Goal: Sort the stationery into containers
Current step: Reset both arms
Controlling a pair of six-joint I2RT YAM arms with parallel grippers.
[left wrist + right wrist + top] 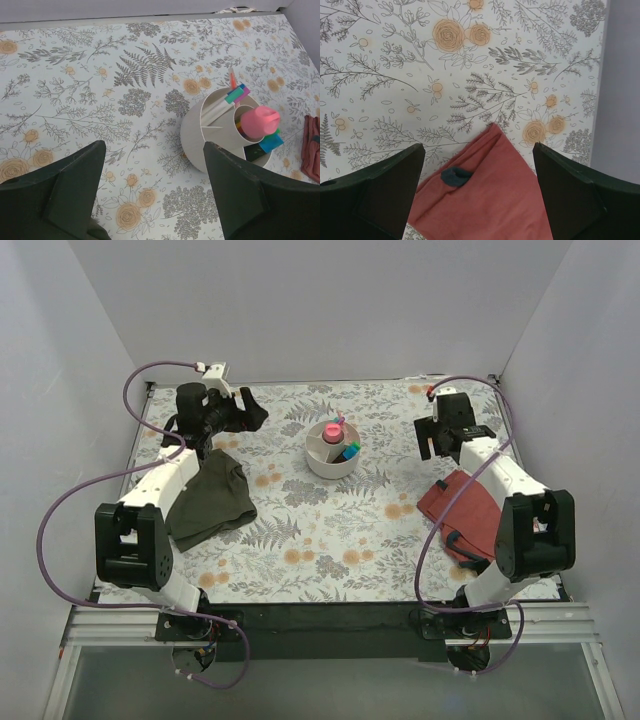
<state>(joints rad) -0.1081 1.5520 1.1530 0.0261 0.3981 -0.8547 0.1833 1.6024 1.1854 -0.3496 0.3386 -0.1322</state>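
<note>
Standing in the divided off-white bowl (329,469) mid-table, the pens (219,106) and pink tube (260,121) fill its compartments. My left gripper (154,147) gapes empty nearby; my right gripper (479,147) hangs spread above the red cloth (490,195).

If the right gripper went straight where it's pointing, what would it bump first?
Probably the red cloth; its corner sits right in line with the open right gripper, though depth is unclear.
</note>
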